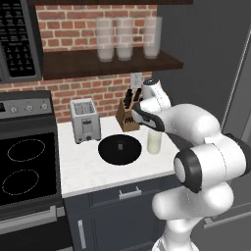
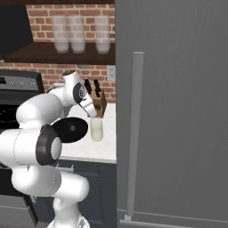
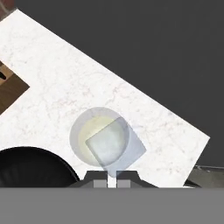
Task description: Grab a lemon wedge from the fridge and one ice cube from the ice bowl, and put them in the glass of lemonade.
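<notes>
Left base view: end effector (image 1: 153, 128) poised just above glass of lemonade (image 1: 154, 142), beside ice bowl (image 1: 119, 148) on counter (image 1: 88, 169). Right base view: fridge (image 2: 178, 111) shut, glass near its left edge. Hand view: fingertips (image 3: 100, 179) nearly together, pinching a pale ice cube (image 3: 115, 149) over the glass.

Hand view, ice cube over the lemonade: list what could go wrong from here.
1. The ice cube overhangs the rim of the glass of lemonade; released now, it might catch the rim and fall onto the counter.
2. The gripper hangs close above the glass, so descending further may tip it.
</notes>
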You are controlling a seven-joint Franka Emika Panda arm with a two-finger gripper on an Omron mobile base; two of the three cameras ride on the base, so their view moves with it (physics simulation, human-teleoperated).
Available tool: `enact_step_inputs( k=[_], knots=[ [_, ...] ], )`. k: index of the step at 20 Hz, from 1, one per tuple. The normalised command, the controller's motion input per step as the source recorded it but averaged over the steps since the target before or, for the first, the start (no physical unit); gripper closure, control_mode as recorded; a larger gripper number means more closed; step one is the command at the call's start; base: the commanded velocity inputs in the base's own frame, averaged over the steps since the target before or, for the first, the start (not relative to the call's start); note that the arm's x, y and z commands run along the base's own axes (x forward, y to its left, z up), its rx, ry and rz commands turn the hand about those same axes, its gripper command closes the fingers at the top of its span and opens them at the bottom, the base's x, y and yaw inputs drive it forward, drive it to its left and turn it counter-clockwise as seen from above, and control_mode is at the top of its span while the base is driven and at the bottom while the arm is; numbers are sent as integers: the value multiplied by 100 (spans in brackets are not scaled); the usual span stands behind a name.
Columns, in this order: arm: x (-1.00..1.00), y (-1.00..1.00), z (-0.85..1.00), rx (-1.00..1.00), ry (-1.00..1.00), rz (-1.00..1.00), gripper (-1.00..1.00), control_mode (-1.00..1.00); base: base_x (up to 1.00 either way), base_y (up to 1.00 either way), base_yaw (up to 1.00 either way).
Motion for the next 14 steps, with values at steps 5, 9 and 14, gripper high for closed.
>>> enact_step_inputs(
  k=[5, 9, 14],
  knots=[
    [5, -7, -18, 0, 1, 0, 100, -100, 0, 0, 0],
    [20, 0, -34, 0, 5, 0, 100, -100, 0, 0, 0],
    [19, 0, -28, 0, 4, 0, 100, -100, 0, 0, 0]
  ],
)
